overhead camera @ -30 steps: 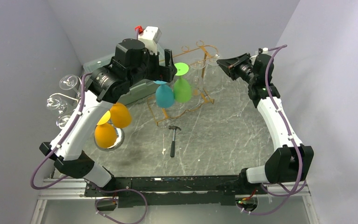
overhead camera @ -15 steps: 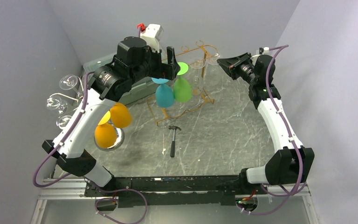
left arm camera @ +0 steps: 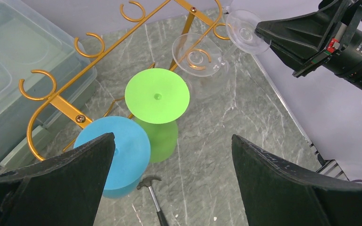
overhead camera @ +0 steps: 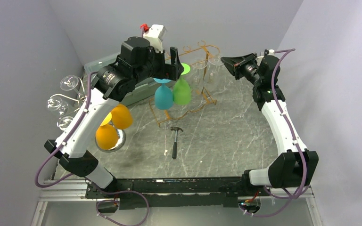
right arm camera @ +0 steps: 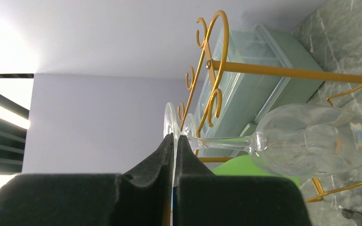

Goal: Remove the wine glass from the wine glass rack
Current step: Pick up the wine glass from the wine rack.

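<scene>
the right hand (right arm camera: 174, 141) has just clenched fully on the foot of the clear wine glass (right arm camera: 311, 141), still hanging at the far right end of the rack (right arm camera: 287, 71); sliding it off looks next; left hand (left arm camera: 172, 137) hangs released

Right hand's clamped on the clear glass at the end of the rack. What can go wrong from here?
1. The right hand pinches only the thin edge of the clear wine glass foot, so it may slip or swing once off the rack.
2. The second clear glass hangs right beside it and could get knocked.
3. The left hand stands wide open just above the green glass and blue glass; a dip may bump them.
</scene>
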Controlling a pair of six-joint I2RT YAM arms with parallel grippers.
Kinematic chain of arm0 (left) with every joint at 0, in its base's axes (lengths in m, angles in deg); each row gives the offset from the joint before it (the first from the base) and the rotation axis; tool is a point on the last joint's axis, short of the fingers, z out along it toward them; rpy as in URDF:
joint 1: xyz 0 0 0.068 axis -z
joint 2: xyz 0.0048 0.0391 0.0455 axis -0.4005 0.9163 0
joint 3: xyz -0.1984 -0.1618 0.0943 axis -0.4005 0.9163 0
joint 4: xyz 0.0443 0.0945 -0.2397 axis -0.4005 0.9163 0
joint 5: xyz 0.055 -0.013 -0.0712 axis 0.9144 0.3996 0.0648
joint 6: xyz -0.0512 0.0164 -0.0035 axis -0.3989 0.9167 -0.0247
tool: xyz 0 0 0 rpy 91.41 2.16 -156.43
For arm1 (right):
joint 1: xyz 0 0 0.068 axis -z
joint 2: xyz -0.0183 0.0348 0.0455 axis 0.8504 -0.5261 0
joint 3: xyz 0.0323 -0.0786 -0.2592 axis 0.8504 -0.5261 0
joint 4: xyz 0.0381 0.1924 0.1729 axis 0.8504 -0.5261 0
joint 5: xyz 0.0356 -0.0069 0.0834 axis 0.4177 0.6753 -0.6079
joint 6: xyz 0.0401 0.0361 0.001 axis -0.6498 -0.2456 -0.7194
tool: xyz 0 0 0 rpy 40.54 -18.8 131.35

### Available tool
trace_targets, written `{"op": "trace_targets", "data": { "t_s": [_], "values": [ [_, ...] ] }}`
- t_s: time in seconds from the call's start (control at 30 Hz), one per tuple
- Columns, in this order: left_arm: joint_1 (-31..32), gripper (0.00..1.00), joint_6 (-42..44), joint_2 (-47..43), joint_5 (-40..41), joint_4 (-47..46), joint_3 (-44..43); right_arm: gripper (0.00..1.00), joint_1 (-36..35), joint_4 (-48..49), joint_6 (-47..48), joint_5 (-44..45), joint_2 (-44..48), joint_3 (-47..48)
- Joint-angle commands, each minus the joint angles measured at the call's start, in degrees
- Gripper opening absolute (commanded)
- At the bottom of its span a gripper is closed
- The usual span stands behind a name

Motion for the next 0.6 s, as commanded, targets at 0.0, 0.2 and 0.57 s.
{"op": "trace_targets", "data": {
  "t_s": [0.0, 0.2, 0.57],
  "values": [
    [-0.2, 0.99, -0.65, -0.17, -1.37, -2.77, -2.03, 0.0, 0.03, 4.38, -3.37, -1.12, 2.65, 0.21],
    [-0.19, 0.99, -0.69, -0.24, -2.94, -3.32, -1.64, 0.0, 0.06, 1.75, -2.49, 0.58, 4.11, -0.07],
    [-0.19, 0.97, 1.17, -2.03, -10.36, -7.98, 2.43, 0.0, 0.3, -5.96, 0.82, 4.24, 6.9, 0.72]
  ]
}}
